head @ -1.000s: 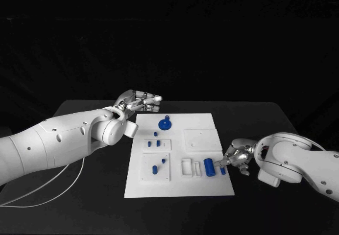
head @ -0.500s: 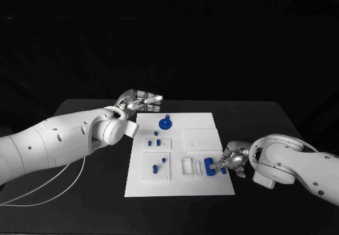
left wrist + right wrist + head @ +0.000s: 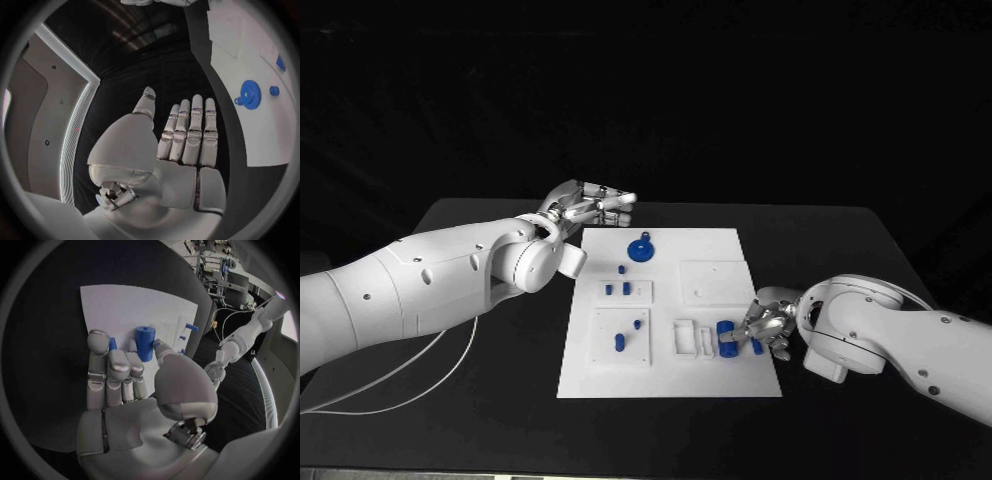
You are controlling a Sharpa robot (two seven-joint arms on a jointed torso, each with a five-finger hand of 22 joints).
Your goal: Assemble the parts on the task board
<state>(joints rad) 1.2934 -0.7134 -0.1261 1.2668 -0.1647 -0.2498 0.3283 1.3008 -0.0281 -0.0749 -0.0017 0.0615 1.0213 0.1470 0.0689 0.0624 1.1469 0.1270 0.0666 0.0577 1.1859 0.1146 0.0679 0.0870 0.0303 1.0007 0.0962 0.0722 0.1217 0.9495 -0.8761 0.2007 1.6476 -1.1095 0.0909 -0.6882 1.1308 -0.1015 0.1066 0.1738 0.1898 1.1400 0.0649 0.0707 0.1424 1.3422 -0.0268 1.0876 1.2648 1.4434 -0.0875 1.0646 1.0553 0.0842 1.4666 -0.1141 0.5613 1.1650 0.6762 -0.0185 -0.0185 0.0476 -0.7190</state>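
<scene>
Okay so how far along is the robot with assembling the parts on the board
Early to middle, by the look of it. Several small blue pegs already stand in the task board, and a blue gear sits near its far end. Right now the right hand closes on the blue cylinder at the board's right edge. The left hand hovers open off the far left corner. Placing that cylinder is left.

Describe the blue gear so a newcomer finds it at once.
Start at the white task board mid-table and go to its far end, near the left hand. The blue gear lies there: a flat toothed disc, unlike the small pegs and the cylinder beside the right hand.
</scene>
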